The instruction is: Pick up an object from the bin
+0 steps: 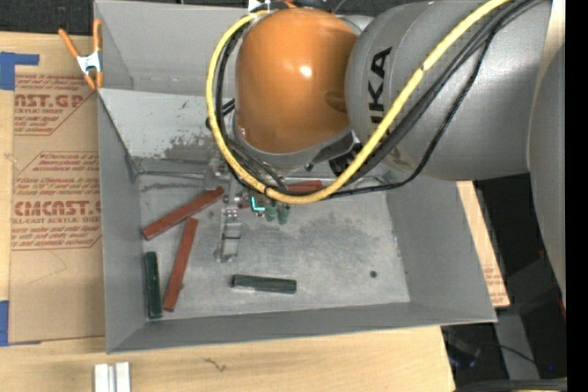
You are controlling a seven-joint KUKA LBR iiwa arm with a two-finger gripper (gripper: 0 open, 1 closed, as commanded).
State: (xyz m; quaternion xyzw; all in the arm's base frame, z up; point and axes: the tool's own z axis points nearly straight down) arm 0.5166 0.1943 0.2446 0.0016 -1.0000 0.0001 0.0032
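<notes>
1. The end effector (230, 232) hangs low over the floor of the grey metal bin (349, 243); I cannot tell whether it is apart or together.
2. Just beside it, toward the view's left, a red-brown flat stick (181, 214), seemingly plastic, lies aslant.
3. Best, I judge, to centre over that stick's middle and straddle its narrow width.
4. Count: three red-brown sticks, one half hidden behind it; two dark green sticks (264, 285) in front.

One camera above the bin (115, 225), tilted slightly sideways — close, arm (459, 106) from right
</notes>
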